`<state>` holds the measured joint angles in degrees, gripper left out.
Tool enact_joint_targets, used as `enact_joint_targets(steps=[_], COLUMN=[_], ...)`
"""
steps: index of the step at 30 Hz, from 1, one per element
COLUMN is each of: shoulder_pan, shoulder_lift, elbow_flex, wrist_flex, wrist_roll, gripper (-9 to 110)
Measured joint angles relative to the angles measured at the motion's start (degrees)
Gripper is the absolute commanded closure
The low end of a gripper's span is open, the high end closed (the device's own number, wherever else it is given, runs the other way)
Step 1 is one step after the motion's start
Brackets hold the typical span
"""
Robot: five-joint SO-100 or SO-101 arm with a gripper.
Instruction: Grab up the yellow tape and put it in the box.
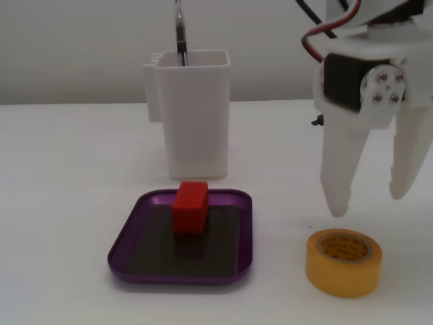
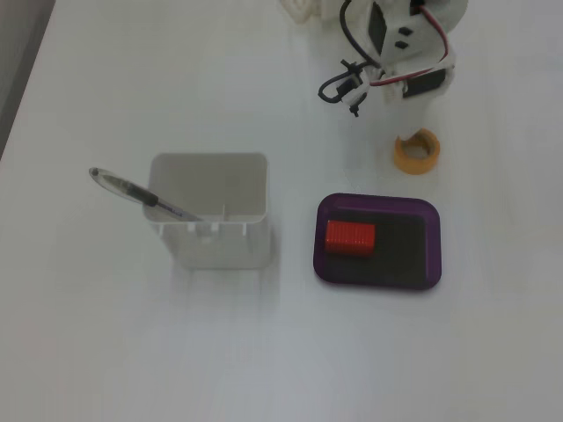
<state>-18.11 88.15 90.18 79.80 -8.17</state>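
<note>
The yellow tape [image 1: 342, 272] [image 2: 402, 158] lies flat on the white table at the right, just right of the box. In a fixed view from above it shows below the arm. The box [image 1: 123, 248] is a shallow purple tray with a dark floor and also shows from above [image 2: 405, 253]. My white gripper [image 1: 369, 202] hangs open and empty just above and behind the tape, fingers pointing down, not touching it. From above, a fingertip shows over the tape's edge.
A red cube [image 1: 189, 206] stands on the tray's floor near its far rim and shows from above [image 2: 350, 237]. A tall white container [image 1: 193, 115] with a pen [image 1: 180, 34] in it stands behind the tray.
</note>
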Motion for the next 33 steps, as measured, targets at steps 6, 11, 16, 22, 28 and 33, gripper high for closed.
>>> enact_joint_targets(steps=[6, 11, 16, 22, 28, 33], shoulder_pan=[0.09, -0.70, -0.35, -3.69, -5.01, -5.54], shoulder_lift=[-0.70, -0.70, -0.70, -0.97, -1.05, -1.05], elbow_flex=[-1.67, -1.76, -1.76, -1.76, 2.29, 8.00], wrist_flex=[0.00, 0.00, 0.00, -0.26, -4.48, -10.02], wrist_roll=[0.00, 0.00, 0.00, 0.00, 0.00, 0.00], gripper=[83, 83, 83, 83, 83, 83])
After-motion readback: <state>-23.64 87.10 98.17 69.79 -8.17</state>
